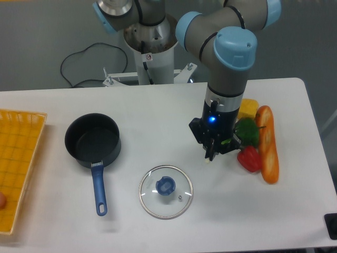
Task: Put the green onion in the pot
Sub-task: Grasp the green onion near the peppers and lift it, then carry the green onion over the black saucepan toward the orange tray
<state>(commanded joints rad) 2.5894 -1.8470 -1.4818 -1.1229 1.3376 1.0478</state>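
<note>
A white tabletop (pixel 158 110) fills the view, smooth and matte. At twelve o'clock stands the grey robot arm (pixel 226 52) with pale blue joint caps, reaching down toward three o'clock. At nine o'clock a yellow woven basket (pixel 18 158) runs off the edge. Between nine and centre sits the pot (pixel 92 141), a round black saucepan, dark inside and empty, its long blue handle pointing to six o'clock. Near six o'clock lies a round glass lid (pixel 166 191) with a blue knob.

At three o'clock is a cluster of food: a long orange bread loaf (pixel 267 145), a yellow block (pixel 248 109), a stubby green bell pepper (pixel 248 132) and a red pepper (pixel 250 158).

The black pincer (pixel 212 152) hangs high just left of this cluster, its fingers pointing down at the tabletop. It is clenched.

The green onion, a long thin stalk, is held in the pincer.

As a judgement, such a stalk would be light, limp and easily bruised, and longer than the pot is wide. It would best be gripped gently near its middle, so neither end droops far.
</note>
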